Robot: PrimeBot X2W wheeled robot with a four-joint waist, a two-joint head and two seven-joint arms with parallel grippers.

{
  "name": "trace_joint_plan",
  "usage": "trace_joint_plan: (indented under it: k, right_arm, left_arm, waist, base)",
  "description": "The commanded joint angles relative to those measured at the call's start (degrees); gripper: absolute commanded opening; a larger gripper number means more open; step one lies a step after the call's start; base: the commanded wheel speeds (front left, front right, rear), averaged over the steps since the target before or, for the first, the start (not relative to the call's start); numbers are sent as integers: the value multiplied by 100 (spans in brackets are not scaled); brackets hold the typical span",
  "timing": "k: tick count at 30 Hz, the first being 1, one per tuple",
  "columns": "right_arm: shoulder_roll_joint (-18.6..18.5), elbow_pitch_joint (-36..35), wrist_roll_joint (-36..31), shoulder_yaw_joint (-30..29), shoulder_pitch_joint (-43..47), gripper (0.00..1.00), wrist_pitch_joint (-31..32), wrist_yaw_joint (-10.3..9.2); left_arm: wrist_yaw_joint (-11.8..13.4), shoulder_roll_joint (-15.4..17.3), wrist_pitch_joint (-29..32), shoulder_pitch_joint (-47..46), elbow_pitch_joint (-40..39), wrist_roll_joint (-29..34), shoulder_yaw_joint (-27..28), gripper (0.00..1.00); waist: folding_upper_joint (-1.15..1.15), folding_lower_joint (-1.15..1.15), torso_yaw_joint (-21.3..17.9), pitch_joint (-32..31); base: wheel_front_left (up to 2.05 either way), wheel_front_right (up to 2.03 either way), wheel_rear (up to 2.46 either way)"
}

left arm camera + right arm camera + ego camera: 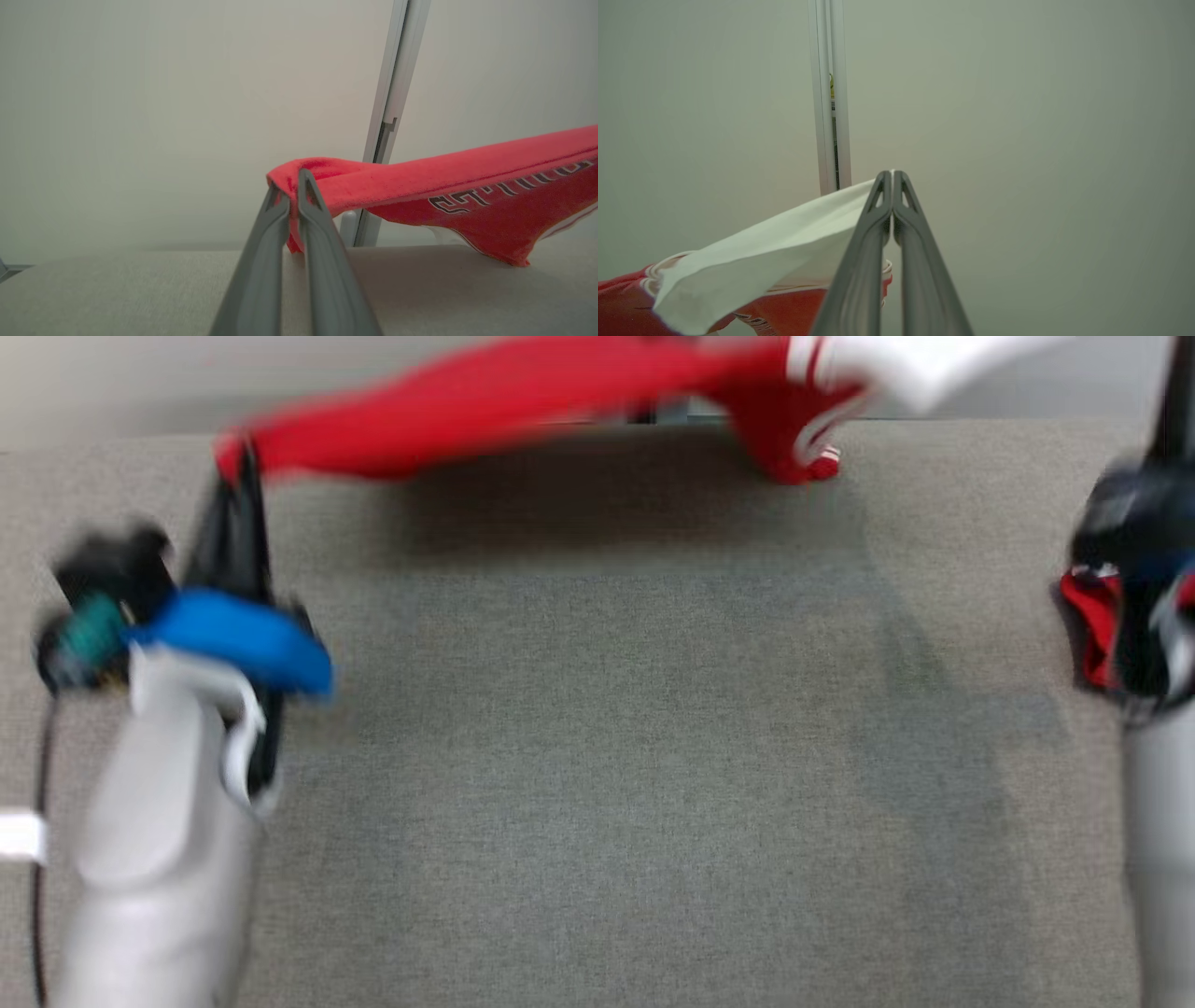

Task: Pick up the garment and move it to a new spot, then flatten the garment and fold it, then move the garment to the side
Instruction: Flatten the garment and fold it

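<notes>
Left wrist view: the left gripper (289, 186) has its two fingers closed almost fully on a red corner of the garment (467, 186). The cloth is pinched between the tips and a small end hangs under them. From there the garment runs to the right of this view, above the grey table (140, 289), with dark lettering on its side. Its lowest fold hangs close over the table, and I cannot tell if it touches. In the right wrist view the right gripper (892, 179) is closed tightly on the edge of a white part of the garment, which goes down and left to the red part. The head view is blurred. There the garment is stretched across the far side of the table between both grippers. The left arm reaches forward from the lower left with its fingers pointing away, and the right arm is at the right edge.
</notes>
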Motion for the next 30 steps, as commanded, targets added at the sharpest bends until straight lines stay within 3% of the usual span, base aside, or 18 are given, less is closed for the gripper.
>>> trace_joint_plan:
  k: [1, 7, 12, 21, 30]
  right_arm:
    - [53, -81, 127, -13, 585, 0, -21, -4]
    - [419, -15, 629, 240, 3068, 0, -22, -3]
    - [659, 166, 751, 285, 4438, 0, -22, -3]
    - [715, 402, 494, 235, 5776, 0, -20, -3]
    - [737, 364, 463, 68, 6384, 0, -21, -5]
  left_arm:
    - [-37, -35, -25, 346, 60, -27, 55, 0]
    - [-79, -455, -27, 2076, 297, -47, 197, 0]
    - [-86, -760, -27, 3174, 273, 0, 479, 0]
    - [46, -991, -5, 4578, 126, 208, 700, 0]
    - [160, -992, -8, 5170, -226, 128, 628, 0]
  waist:
    - [0, -1, -21, -55]
    - [0, -1, -74, -306]
    - [0, -1, -120, -629]
    - [0, -1, -107, -1259]
    - [0, -1, -8, -1533]
  base:
    - [0, 0, 0]
    - [0, 0, 0]
    - [0, 0, 0]
    - [0, 0, 0]
    - [0, 0, 0]
